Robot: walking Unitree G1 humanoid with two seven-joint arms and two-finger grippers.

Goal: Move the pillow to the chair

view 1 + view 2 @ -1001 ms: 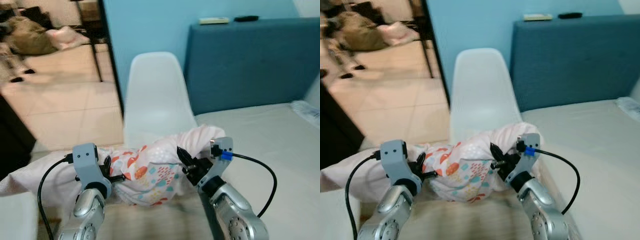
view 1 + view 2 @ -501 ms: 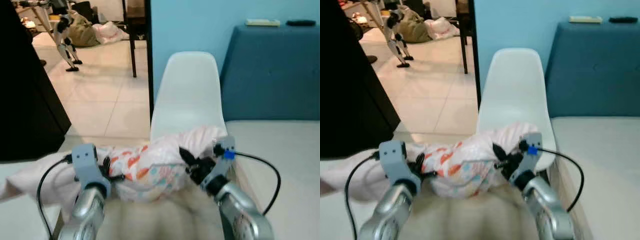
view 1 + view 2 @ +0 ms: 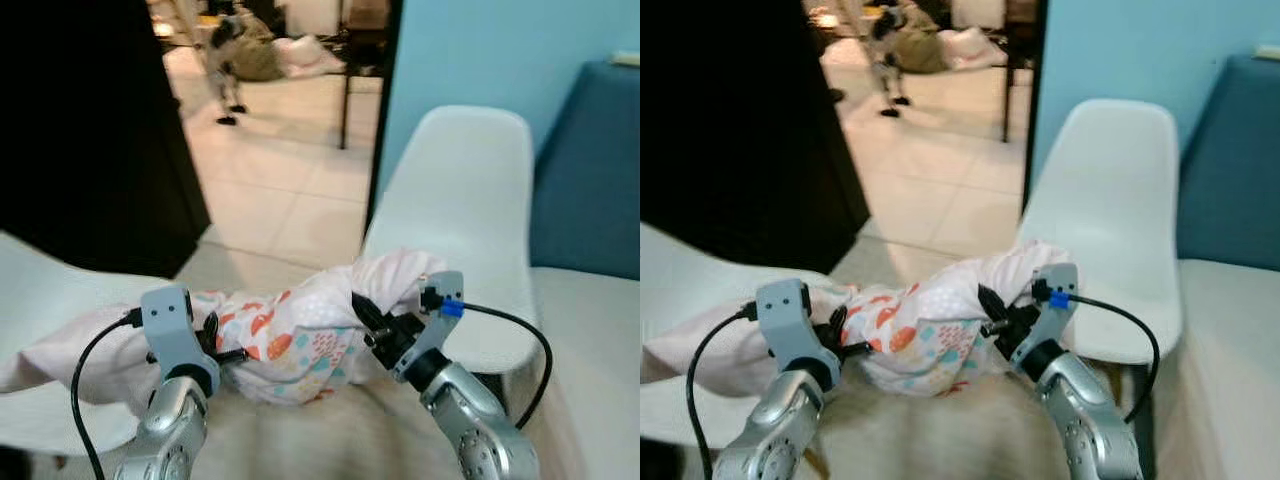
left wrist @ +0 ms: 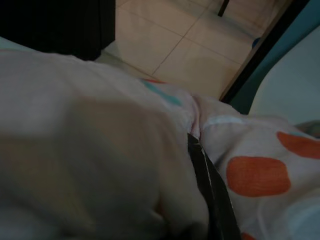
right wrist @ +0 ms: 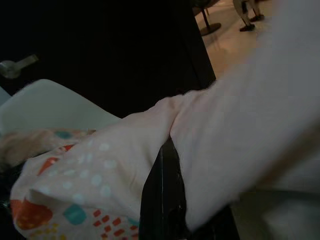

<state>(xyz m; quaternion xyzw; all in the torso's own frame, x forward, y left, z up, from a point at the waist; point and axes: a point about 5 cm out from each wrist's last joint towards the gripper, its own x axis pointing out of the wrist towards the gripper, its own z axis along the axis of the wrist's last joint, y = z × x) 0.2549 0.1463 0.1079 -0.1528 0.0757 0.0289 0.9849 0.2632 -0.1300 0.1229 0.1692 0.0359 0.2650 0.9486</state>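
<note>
I hold a pale pink pillow point(image 3: 300, 335) with orange, teal and red prints between both arms, in front of my chest. My left gripper point(image 3: 222, 352) is shut on its left part, cloth bunched around the black fingers point(image 4: 210, 200). My right gripper point(image 3: 368, 330) is shut on its right end, with fabric draped over one finger point(image 5: 162, 200). The white plastic chair point(image 3: 460, 220) stands just beyond the pillow, to the right; its seat point(image 3: 495, 345) shows behind my right arm.
A second white chair seat point(image 3: 50, 300) lies at the lower left under the pillow's loose end. A dark door stands at left, tiled floor point(image 3: 290, 190) beyond. A blue headboard point(image 3: 590, 190) and a bed point(image 3: 600, 330) are at right.
The camera has swung left: the white chair and the blue headboard slid to the right, and the dark door and another white seat came in at left. Both grippers still hold the pillow.
</note>
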